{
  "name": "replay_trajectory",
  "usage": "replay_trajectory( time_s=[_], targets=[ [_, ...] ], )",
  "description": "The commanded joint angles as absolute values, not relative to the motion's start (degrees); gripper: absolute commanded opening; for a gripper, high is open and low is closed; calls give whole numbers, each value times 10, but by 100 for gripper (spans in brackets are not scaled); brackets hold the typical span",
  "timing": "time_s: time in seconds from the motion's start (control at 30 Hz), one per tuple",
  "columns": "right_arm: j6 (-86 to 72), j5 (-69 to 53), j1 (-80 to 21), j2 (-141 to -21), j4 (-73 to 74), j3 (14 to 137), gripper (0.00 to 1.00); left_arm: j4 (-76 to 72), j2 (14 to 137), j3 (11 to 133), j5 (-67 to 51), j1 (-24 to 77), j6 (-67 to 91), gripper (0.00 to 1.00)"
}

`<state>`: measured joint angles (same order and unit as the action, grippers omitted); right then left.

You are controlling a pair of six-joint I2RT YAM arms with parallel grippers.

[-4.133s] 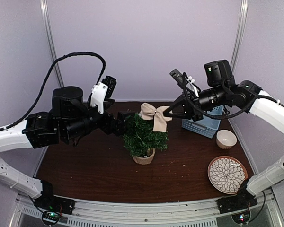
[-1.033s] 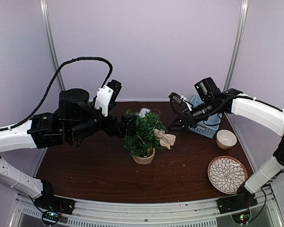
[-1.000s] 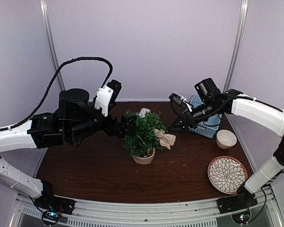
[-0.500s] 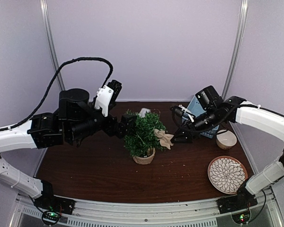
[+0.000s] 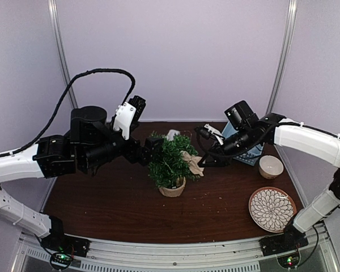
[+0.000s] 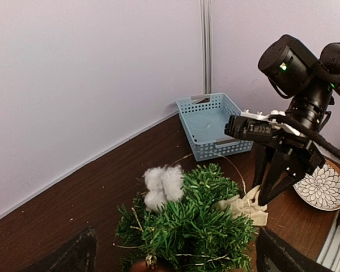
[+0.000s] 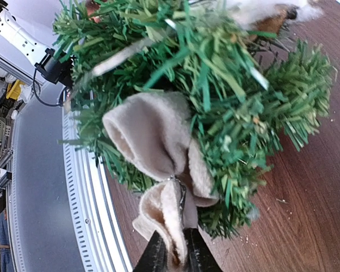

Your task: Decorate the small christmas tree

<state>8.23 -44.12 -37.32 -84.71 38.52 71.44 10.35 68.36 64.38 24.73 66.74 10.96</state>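
Dark brown wooden table [image 5: 102,198], bushy green small christmas tree [image 5: 165,164] in a tan pot at its centre, my right gripper [image 5: 205,161] slightly open at a beige fabric bow [image 5: 191,161] against the branches, my left gripper [image 5: 151,148] beside the tree, fingers apart.

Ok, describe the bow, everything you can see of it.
The bow is beige and looks like soft, felt-like fabric. Its rounded loops are gathered at a narrow middle, where a thin wire seems to show. It lies against the side of the tree that faces the right arm. The upper loop is pressed into the green needles and the lower loop hangs clear of them. The right gripper is slightly open around that lower loop.
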Motion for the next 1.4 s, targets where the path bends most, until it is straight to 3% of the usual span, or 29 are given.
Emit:
replay_trajectory(
  time_s=[0.0, 0.23, 0.4, 0.73, 0.97, 1.13, 1.37],
  targets=[
    [88, -426, -387, -866, 382, 739, 16, 73, 679, 644, 254, 664, 101, 98],
    [91, -401, -388, -869, 401, 739, 24, 75, 677, 643, 254, 664, 101, 98],
    [84, -383, -387, -837, 410, 740, 57, 76, 674, 642, 254, 664, 102, 98],
    [48, -387, -308, -751, 378, 712, 85, 73, 673, 636, 256, 663, 99, 98],
    [-27, -283, -170, -803, 312, 736, 77, 68, 672, 633, 255, 658, 98, 97],
    [-31, -172, -106, -917, 324, 810, 67, 68, 670, 631, 260, 656, 97, 98],
    [-36, -141, -73, -1088, 321, 910, 58, 65, 671, 626, 260, 649, 99, 98]
  ],
)
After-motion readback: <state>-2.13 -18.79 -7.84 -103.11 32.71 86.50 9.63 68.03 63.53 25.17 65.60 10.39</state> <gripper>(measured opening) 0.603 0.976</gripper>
